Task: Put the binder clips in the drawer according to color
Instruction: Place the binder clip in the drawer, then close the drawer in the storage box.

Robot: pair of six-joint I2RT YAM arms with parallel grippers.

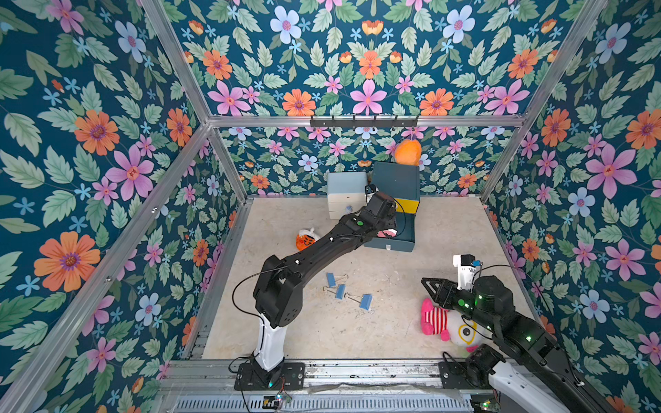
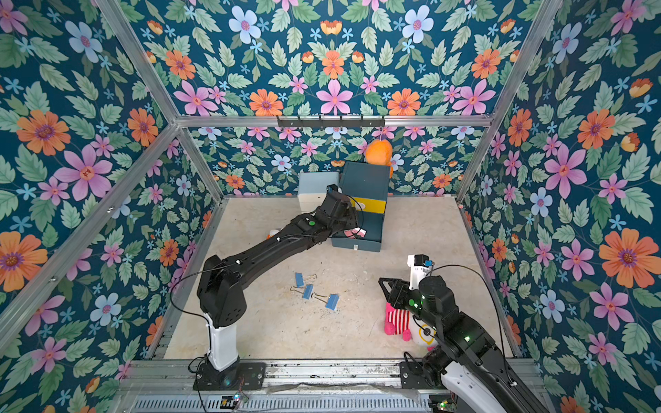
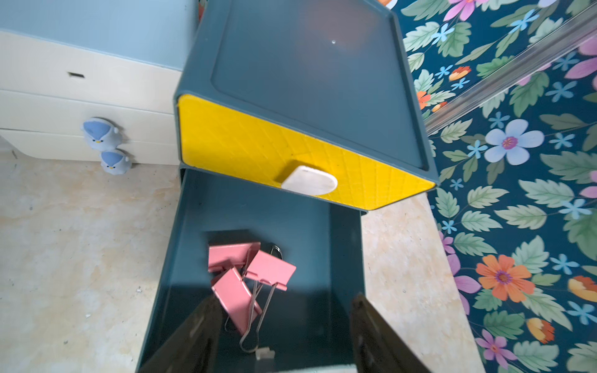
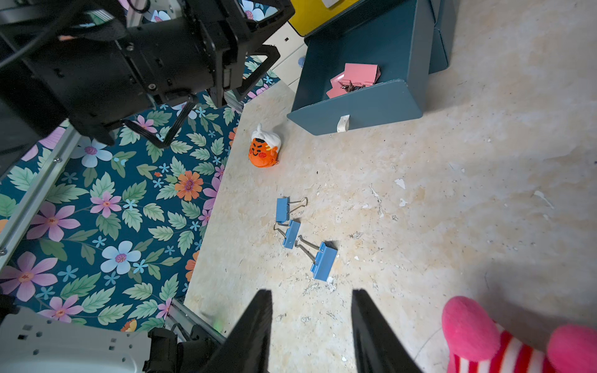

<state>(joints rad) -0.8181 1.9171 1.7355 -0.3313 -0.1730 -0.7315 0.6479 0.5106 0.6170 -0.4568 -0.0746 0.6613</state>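
The left gripper (image 3: 286, 298) has its jaws spread with nothing between them. It hangs over the pulled-out dark drawer (image 3: 344, 258) of the cabinet (image 3: 307, 80). Three pink binder clips (image 3: 258, 274) lie released in a loose heap on the drawer floor beneath it. In both top views this gripper sits near the centre of the frame, just below the yellow drawer front (image 3: 258, 145).

The right gripper (image 4: 311, 292) is likewise parted and empty. It hovers over the tabletop (image 4: 452, 193) at the lower right of both top views, beside a striped plush toy (image 1: 434, 316).

Three blue binder clips (image 4: 292, 234) are not yet sorted. In both top views they lie on the tabletop in a loose diagonal chain at lower centre, left of the right gripper and well below the left one. The right wrist view shows them straight ahead of the right jaws. The nearest blue clip (image 4: 323, 261) is slanted, with its body toward the fingertips and its wire handles pointing away.

The right arm looks the nearer for the pick. A slight wrist turn would probably be needed to close squarely across that body. Blue likely belongs in a different drawer from pink, and no other drawer stands open.
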